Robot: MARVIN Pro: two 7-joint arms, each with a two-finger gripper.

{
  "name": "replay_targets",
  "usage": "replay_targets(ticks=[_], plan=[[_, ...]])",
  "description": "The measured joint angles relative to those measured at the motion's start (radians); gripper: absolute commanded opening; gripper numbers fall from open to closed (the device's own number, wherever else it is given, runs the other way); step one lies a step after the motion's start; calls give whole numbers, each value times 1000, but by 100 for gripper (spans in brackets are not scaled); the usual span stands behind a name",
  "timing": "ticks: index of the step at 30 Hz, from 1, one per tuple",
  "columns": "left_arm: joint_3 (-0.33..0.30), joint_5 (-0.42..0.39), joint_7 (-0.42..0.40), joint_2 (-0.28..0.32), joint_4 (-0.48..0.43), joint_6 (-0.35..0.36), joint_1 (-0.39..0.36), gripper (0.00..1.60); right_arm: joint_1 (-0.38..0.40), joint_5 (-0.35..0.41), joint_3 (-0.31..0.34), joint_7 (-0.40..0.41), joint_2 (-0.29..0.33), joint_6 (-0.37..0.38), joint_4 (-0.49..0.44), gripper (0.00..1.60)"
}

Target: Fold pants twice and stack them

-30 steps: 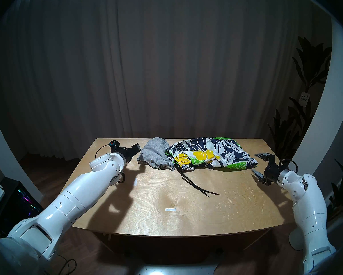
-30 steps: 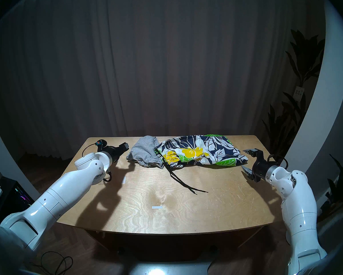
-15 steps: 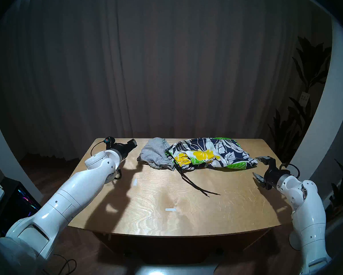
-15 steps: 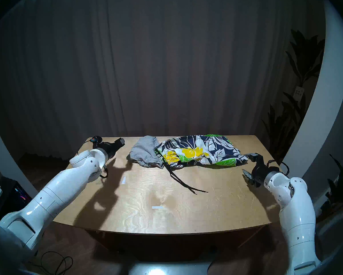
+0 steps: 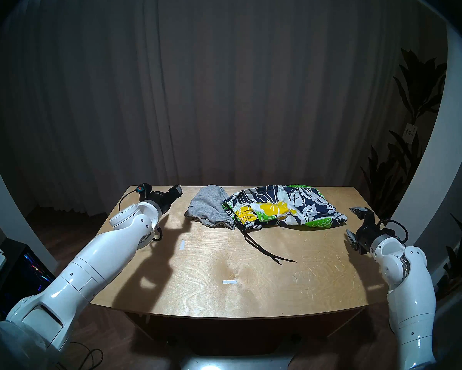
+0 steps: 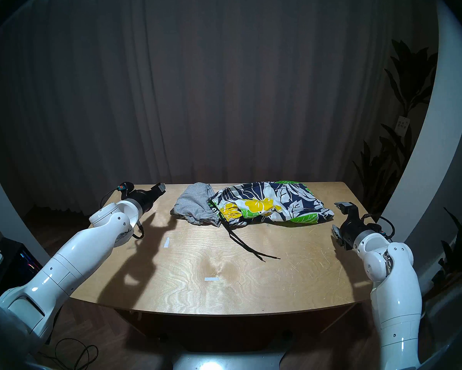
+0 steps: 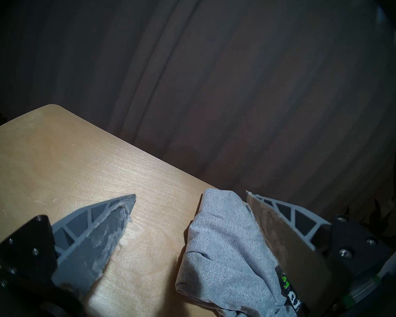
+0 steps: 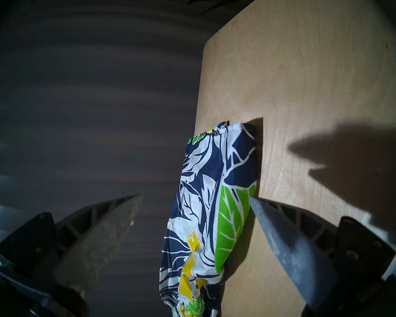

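The grey shorts (image 5: 208, 209) lie crumpled at the back middle of the wooden table (image 5: 251, 281), touching the floral shorts (image 5: 286, 206) on their right. A black drawstring (image 5: 262, 248) trails from the floral pair toward the front. My left gripper (image 5: 175, 193) hovers open and empty just left of the grey shorts (image 7: 224, 241). My right gripper (image 5: 352, 224) is open and empty just right of the floral pair's end (image 8: 206, 195). In the wrist views the left gripper (image 7: 190, 195) and the right gripper (image 8: 196, 197) each hold nothing.
Two white tape marks (image 5: 230, 282) (image 5: 182, 244) are stuck on the table. A dark curtain (image 5: 224, 94) hangs close behind the far edge. Plants (image 5: 401, 174) stand at the right, and a lit computer case (image 5: 24, 268) sits on the floor at the left.
My left gripper has risen a little, staying just left of the grey shorts. My right gripper has shifted right, away from the floral shorts. Both stayed open; the clothes have not moved.
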Motion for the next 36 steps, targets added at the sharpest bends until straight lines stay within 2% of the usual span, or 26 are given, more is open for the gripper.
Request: replay_targets(ticks=[3, 6, 10, 16, 20, 27, 36], plan=[[-6, -9, -11, 3, -16, -18, 22, 160, -14, -46, -21, -37, -45, -70, -24, 160], [-10, -12, -17, 5, -25, -31, 34, 160, -17, -77, -28, -57, -67, -107, -33, 160], [-23, -18, -33, 10, -52, -70, 65, 160, -12, -165, -33, -104, -122, -202, -59, 160], [-36, -14, -49, 14, -82, -123, 98, 160, 9, -272, -45, -152, -171, -302, -84, 160], [-39, 0, -54, 15, -103, -164, 118, 160, 36, -331, -89, -194, -187, -355, -83, 160], [-37, 23, -44, 5, -118, -201, 135, 160, 86, -321, -130, -236, -174, -316, -50, 160], [-19, 55, 11, -22, -130, -226, 136, 160, 134, -236, -104, -244, -126, -197, 27, 160]])
